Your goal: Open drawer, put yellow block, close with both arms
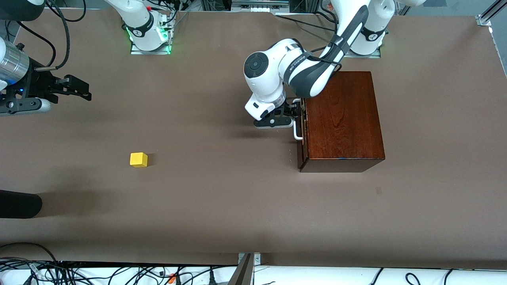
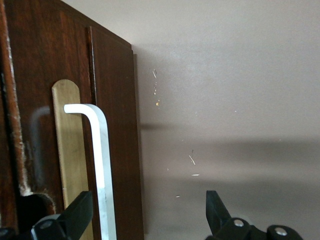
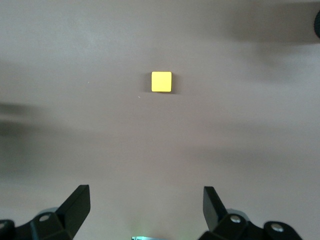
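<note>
Reaching arm: the left arm [image 1: 305,75] comes from its base at the top of the front view and bends down to the box's front.
Left pincer [image 1: 295,112]: spread, at the drawer front; in the left wrist view [image 2: 145,215] one finger [image 2: 75,217] lies against the wood and the white bar passes just inside it, the other finger stands over bare tabletop. Nothing is pinched.
Handle [image 1: 298,130]: white U-shaped bar, fixed on a pale brass-coloured plate [image 2: 70,150] on the drawer front; its end nearer the front camera sticks out past the pincer.
Drawer [image 2: 112,125]: looks pushed in, its front close against the box.
Box [image 1: 340,118]: dark reddish-brown wood, standing toward the left arm's end of the tabletop, near the left arm's base.
Block [image 1: 138,159]: small yellow cube, alone on the tabletop [image 1: 222,198] toward the right arm's end, well apart from the box and nearer the front camera than the handle.
Right pincer [image 1: 73,89]: spread and holding nothing, up in the air over the right arm's end of the tabletop; the right arm waits. Its wrist view shows the block [image 3: 161,81] lying on the brown surface, apart from the fingers [image 3: 77,205].
</note>
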Robot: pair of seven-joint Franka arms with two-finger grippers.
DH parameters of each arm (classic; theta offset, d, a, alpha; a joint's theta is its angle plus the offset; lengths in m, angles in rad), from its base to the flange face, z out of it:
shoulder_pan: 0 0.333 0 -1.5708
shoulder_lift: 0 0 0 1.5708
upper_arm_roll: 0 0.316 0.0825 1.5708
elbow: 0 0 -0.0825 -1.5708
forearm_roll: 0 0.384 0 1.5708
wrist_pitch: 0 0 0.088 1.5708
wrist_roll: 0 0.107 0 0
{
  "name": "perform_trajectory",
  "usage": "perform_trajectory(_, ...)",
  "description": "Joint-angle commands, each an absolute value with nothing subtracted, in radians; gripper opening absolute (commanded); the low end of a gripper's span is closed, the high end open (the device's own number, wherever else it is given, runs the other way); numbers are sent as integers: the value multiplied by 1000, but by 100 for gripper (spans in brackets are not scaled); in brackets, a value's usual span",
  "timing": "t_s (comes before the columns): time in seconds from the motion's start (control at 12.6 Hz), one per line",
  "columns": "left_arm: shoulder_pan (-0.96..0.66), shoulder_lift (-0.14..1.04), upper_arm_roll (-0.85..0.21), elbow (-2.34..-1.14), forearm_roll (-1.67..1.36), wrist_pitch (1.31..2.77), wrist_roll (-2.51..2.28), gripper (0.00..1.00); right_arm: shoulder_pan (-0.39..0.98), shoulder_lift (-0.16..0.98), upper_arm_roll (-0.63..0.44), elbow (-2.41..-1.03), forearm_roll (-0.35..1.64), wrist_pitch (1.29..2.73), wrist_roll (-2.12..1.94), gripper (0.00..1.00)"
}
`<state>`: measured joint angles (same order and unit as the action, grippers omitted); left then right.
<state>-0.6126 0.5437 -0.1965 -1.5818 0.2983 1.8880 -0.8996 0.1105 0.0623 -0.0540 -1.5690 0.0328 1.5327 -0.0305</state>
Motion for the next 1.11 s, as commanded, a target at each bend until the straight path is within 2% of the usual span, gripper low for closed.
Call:
perform_trajectory(0.0,-606,543,-198,-1604,327,1879,-922,100,103,72,-52,-1546,54,1520,-28,100)
perform_trajectory(0.71,-609,557,-193,-1648,327,1890,-939,100,103,72,-51,-1545,54,1526,-28,100)
perform_trajectory(1.03,-614,575,-195,-1646,325,1957,-969,100,103,72,-52,-1545,52,1525,-29,100)
